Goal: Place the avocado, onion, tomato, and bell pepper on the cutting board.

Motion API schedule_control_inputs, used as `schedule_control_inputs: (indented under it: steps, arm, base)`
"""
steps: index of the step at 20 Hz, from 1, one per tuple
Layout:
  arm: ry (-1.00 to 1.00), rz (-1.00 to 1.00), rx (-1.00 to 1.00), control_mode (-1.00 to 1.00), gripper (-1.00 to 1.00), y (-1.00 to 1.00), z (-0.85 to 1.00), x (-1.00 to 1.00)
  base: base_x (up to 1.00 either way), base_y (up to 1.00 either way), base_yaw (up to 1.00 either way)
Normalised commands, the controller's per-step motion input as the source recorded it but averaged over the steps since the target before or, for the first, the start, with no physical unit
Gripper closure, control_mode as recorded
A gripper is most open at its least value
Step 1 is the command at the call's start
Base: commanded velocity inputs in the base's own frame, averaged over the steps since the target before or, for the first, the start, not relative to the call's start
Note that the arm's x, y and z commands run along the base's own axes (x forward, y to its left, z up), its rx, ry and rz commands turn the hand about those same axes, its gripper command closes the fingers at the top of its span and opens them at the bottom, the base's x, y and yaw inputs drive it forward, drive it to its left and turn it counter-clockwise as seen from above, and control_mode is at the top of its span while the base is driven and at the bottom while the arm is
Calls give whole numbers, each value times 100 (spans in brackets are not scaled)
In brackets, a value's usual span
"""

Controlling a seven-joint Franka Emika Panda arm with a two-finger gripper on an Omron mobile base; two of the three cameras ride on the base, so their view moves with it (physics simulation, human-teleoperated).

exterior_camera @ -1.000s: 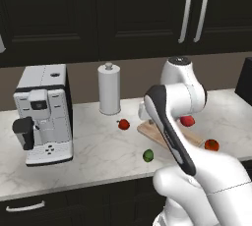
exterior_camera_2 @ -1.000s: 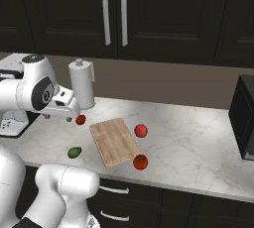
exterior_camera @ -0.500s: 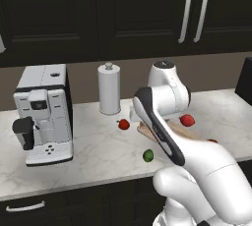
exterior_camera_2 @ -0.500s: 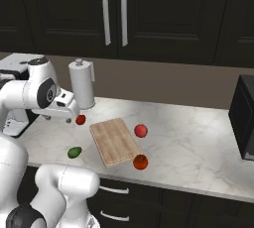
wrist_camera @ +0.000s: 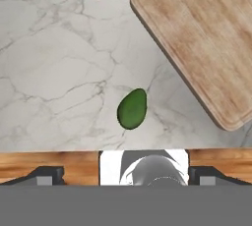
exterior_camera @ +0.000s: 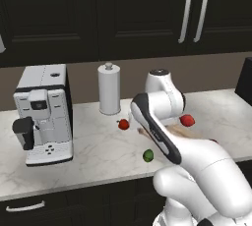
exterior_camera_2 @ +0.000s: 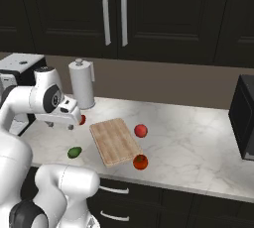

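The avocado (wrist_camera: pixel 132 108), a small dark green ball, lies on the marble counter left of the cutting board (wrist_camera: pixel 202 48); I also see the avocado (exterior_camera_2: pixel 74 152) and the cutting board (exterior_camera_2: pixel 115 141) from the right base, and the avocado (exterior_camera: pixel 148 155) from the left base. My gripper (exterior_camera_2: pixel 60 124) hangs open above the counter, behind the avocado and apart from it, with nothing between its fingertips (wrist_camera: pixel 47 175). A red ball (exterior_camera_2: pixel 82 119) sits just behind the hand. Another red ball (exterior_camera_2: pixel 141 131) and an orange-red ball (exterior_camera_2: pixel 140 162) lie right of the board. I cannot tell which is the onion, tomato or bell pepper.
A paper towel roll (exterior_camera_2: pixel 82 84) stands at the back of the counter. A coffee machine (exterior_camera: pixel 44 112) stands at the far left. A dark appliance (exterior_camera_2: pixel 244 118) sits at the right end. The counter's front edge runs close below the avocado.
The arm has swung left and the hand has come down toward the counter left of the board. The gripper stays open. The produce has not moved.
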Motion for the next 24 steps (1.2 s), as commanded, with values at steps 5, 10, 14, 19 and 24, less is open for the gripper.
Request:
schedule_control_inputs:
  steps: [5, 10, 14, 19, 24]
  arm:
    - [1, 0, 0, -100, -100, 0, -19, 14]
    - [2, 0, 0, -100, -100, 0, -12, 26]
    - [1, 0, 0, -100, -100, 0, -15, 7]
    - [0, 0, 0, -100, -100, 0, -25, 0]
    - [0, 0, 0, -100, -100, -3, -22, 0]
  base:
    - [0, 0, 0]
    - [0, 0, 0]
    - [0, 0, 0]
    - [0, 0, 0]
    - [0, 0, 0]
